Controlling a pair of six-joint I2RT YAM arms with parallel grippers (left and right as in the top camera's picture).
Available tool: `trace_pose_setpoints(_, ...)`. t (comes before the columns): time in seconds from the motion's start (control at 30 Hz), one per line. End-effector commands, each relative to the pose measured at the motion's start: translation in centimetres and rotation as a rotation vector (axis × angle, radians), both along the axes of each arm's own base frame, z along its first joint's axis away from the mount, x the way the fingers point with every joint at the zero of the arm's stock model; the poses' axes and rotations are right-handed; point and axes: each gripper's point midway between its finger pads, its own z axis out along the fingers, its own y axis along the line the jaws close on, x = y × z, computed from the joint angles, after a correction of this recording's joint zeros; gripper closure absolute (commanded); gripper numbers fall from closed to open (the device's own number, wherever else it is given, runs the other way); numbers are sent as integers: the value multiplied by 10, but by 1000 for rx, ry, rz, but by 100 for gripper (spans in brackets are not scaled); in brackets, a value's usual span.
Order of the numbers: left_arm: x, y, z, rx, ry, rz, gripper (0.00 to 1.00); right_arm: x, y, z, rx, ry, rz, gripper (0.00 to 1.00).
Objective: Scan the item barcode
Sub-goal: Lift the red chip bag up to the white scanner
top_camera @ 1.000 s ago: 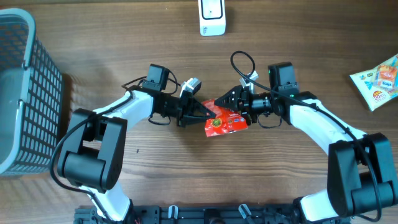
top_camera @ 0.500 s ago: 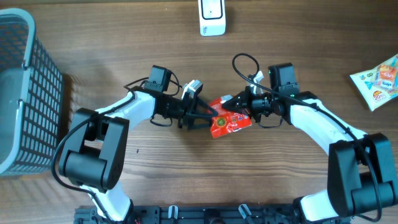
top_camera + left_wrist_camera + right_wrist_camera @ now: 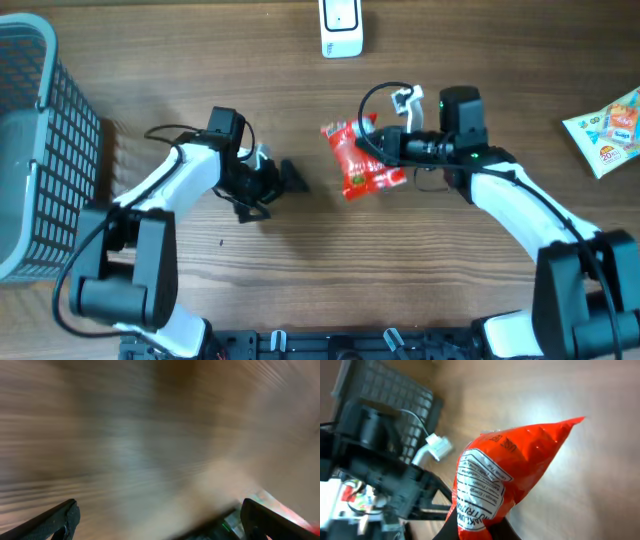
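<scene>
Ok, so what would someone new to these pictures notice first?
The bright red snack packet, pinched in the right jaws near the middle of the wooden table. To its left, the left jaws stand wide open and empty, apart from it. A grey mesh basket fills the left edge, and a small white device sits at the far edge.

Desk (image 3: 300, 60): brown wood, grain running side to side, filling the overhead view.
Light: soft, with a pale sheen on the wood in the right wrist view.
Left edge: grey mesh basket (image 3: 75, 150).
</scene>
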Motion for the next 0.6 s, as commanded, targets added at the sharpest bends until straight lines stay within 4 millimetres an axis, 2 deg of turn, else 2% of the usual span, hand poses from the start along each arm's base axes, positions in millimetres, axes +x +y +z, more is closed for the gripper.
trace_pose_setpoints(0.0,19,43,-10,279,-60,111,0,8,8,57,42,-269,59,96)
trace_pose_setpoints(0.13,32,43,-9,283,-117,121,0,15,10,72,38,-411,77,96)
trace_pose_setpoints(0.23,68,42,-1,276,-268,143,0,17,10,77,34,-460,84,96)
trace_pose_setpoints(0.27,83,51,3,334,-328,161,0,18,10,79,15,-524,102,96)
trace_pose_setpoints(0.3,95,69,8,439,-374,190,0,18,10,80,-11,-585,124,96)
trace_pose_setpoints(0.37,108,99,15,612,-428,238,0,19,10,78,-81,-733,179,96)
trace_pose_setpoints(0.43,110,122,19,741,-452,268,0,20,11,80,-115,-827,209,96)
trace_pose_setpoints(0.57,109,119,17,727,-445,263,0,2,23,111,-10,-1018,326,96)
